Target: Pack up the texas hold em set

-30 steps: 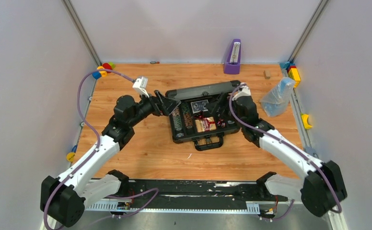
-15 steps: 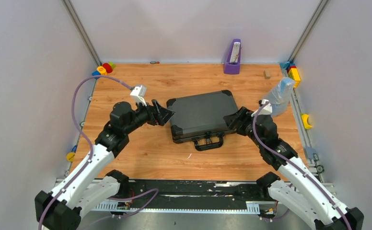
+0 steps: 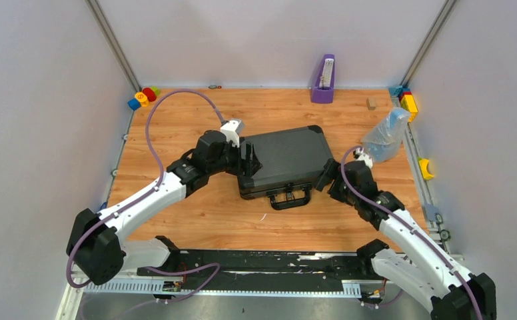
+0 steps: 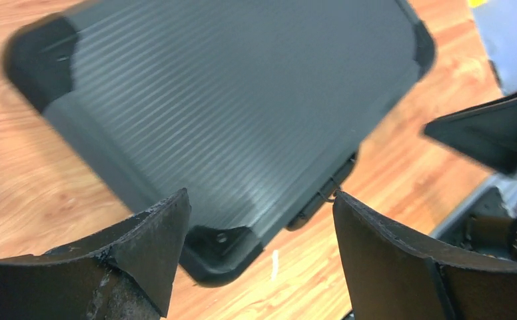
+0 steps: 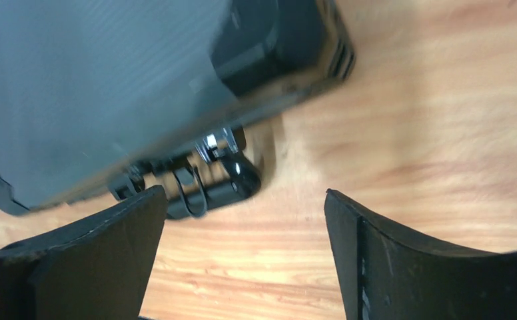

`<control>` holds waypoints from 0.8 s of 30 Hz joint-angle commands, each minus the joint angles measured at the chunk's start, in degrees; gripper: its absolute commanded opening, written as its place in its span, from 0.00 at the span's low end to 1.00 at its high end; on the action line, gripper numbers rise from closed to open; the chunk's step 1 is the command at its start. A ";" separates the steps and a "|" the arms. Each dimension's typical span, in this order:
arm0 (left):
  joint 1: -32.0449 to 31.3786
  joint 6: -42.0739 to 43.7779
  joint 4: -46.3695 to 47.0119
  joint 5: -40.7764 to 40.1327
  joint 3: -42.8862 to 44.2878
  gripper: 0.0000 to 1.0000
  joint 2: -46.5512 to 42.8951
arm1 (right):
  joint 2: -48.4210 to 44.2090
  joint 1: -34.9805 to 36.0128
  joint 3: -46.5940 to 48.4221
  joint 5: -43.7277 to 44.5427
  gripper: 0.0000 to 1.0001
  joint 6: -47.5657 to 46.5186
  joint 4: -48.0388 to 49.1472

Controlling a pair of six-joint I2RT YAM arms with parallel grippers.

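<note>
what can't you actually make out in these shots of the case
Contents of the dark grey ribbed briefcase: hidden in every view, since it lies shut.
Whether its metal front latches are fastened: blurred in the right wrist view, too small from the top.
What the clear plastic bag holds: too small in the top view.

Dark grey ribbed briefcase [image 3: 286,157] | is closed | is laid flat on wooden tabletop [image 3: 196,120] | black handle [image 3: 289,198] is turned toward near edge
</note>
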 commanded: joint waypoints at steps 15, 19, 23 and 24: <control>6.67 -9.84 -0.46 1.81 -19.07 0.96 -23.25 | 30.42 -14.65 8.47 -36.36 0.73 -7.27 18.40; 15.64 -14.18 -4.03 10.61 -24.27 0.96 -32.42 | 25.01 -1.12 5.46 -27.35 0.57 -3.88 17.18; 22.16 -17.48 -8.33 14.22 -26.97 0.87 -37.66 | 17.59 1.86 3.27 -20.80 0.50 -0.87 15.17; 22.37 -17.84 -8.97 14.46 -27.32 0.81 -38.23 | 15.85 1.87 3.08 -19.67 0.47 -0.93 14.86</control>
